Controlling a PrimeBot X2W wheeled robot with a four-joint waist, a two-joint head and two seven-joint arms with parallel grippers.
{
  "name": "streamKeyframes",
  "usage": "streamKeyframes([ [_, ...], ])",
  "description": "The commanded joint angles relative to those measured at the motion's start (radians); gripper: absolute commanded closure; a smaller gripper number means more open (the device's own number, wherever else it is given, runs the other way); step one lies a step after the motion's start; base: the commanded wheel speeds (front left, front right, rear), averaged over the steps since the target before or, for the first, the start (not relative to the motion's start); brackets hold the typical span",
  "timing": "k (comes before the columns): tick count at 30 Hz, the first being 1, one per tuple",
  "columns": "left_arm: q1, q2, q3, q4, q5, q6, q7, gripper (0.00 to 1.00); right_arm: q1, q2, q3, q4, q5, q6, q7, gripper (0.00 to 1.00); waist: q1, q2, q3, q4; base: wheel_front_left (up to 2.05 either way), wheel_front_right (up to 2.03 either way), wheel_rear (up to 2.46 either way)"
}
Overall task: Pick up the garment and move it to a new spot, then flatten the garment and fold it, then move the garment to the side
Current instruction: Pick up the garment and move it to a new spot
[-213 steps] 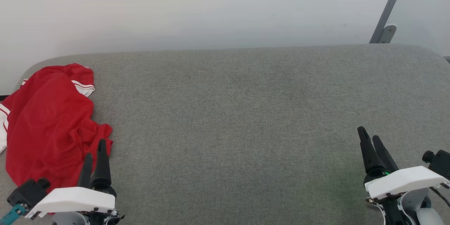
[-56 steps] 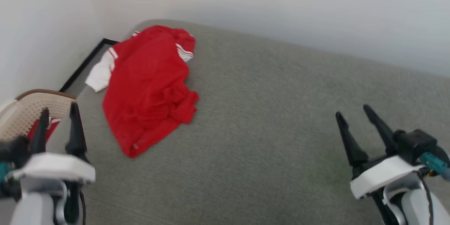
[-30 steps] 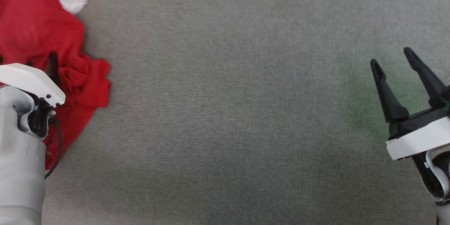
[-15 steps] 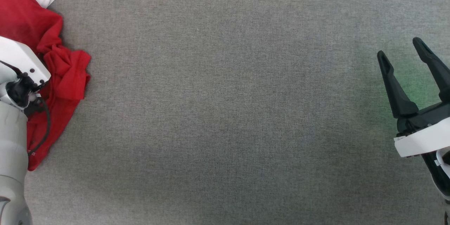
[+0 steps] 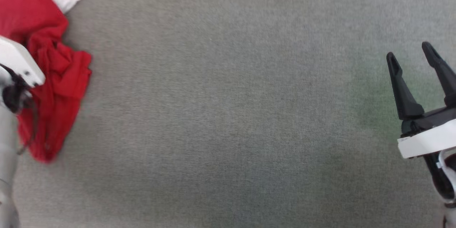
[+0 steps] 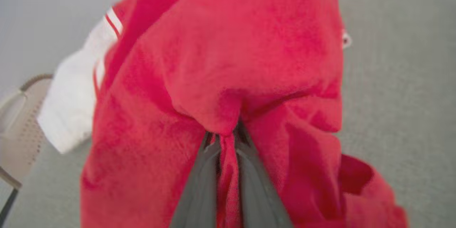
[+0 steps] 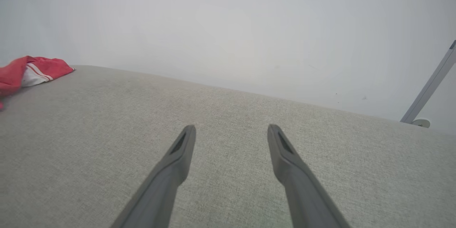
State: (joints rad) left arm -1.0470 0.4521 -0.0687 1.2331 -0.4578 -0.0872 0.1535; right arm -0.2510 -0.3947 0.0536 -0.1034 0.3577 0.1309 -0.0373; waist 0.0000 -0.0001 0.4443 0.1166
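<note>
Your left claw [image 6: 227,139] pinches the crumpled red jersey garment [image 5: 53,78] at nine o'clock on the grey fabric counter [image 5: 228,114]; right claw [image 5: 408,50] gapes empty. Moving, flattening, folding remain.

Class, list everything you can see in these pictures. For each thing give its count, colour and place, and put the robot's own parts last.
shirt: one, red with a white red-striped sleeve, bunched at the left end of the surface.
surface: one, grey fabric, spreads under everything.
wall: one, pale grey, behind the surface.
basket: one, beige with small holes, beyond the surface's left end, blurred.
metal bar: one, grey, slanted against the wall at the far right.
left arm: one, grey with a white wrist cover, over the shirt.
left gripper: one, dark, shut on a fold of the shirt.
right gripper: one, dark, open above bare surface on the right.
</note>
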Motion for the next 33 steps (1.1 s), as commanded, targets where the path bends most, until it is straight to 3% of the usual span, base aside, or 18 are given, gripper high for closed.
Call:
streamKeyframes([
  [1, -0.032, 0.022, -0.009, -0.015, 0.015, -0.012, -0.031, 1.0, 0.013, 0.014, 0.002, 0.007, -0.006, 0.0, -0.011, 0.0, 0.0, 0.0001, -0.044, 0.016, 0.0, 0.0, 0.0],
  [12, -0.126, 0.085, -0.099, -0.113, 0.076, -0.037, -0.111, 1.0, 0.038, 0.075, 0.011, 0.055, -0.016, 0.0, -0.038, 0.0, 0.0, 0.0001, -0.188, 0.053, 0.0, 0.0, 0.0],
  [19, -0.159, 0.103, -0.157, -0.212, 0.091, -0.042, -0.074, 1.0, 0.053, 0.106, 0.008, 0.069, -0.02, 0.0, -0.052, 0.0, 0.0, 0.0001, -0.245, 0.056, 0.0, 0.0, 0.0],
  [33, -0.091, 0.164, -0.294, -0.701, -0.031, -0.043, 0.205, 1.0, 0.081, 0.163, -0.061, 0.077, -0.039, 0.0, -0.086, 0.0, 0.0, 0.0001, -0.315, -0.043, 0.0, 0.0, 0.0],
])
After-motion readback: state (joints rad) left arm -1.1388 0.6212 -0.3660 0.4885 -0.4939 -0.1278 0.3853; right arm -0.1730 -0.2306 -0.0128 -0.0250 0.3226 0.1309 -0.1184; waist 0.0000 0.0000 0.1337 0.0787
